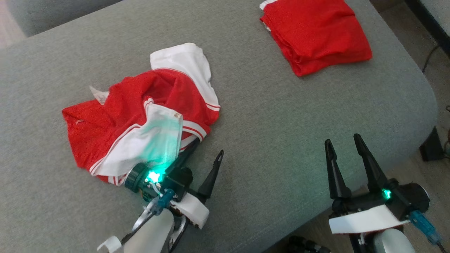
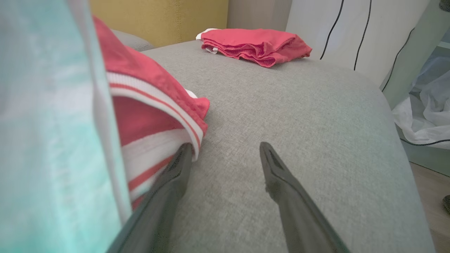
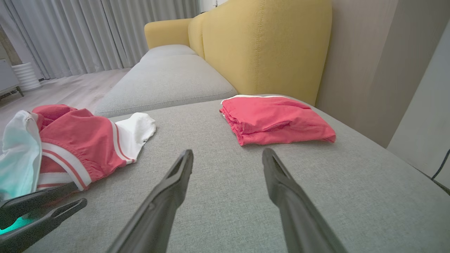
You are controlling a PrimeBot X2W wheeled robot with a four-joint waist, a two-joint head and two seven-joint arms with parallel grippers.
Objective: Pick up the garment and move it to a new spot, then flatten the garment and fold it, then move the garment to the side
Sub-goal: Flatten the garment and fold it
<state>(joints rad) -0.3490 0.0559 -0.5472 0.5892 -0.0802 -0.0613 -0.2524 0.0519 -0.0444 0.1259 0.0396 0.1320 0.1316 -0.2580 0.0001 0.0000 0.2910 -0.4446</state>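
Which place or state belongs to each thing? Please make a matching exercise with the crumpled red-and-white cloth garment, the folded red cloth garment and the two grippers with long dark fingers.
Column one:
1. crumpled red-and-white cloth garment
2. folded red cloth garment
3. left gripper
4. right gripper

Column two:
A. open, above bare grey cushion
B. lying flat at the far right
D. heaped at the near left
C. open, one finger at a garment's edge

Pairs: 1-D, 2-B, 3-C, 4-A.

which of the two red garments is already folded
The plain red garment at the cushion's far right: it lies in a neat flat stack. The red-and-white garment is crumpled in a heap beside the left claw.
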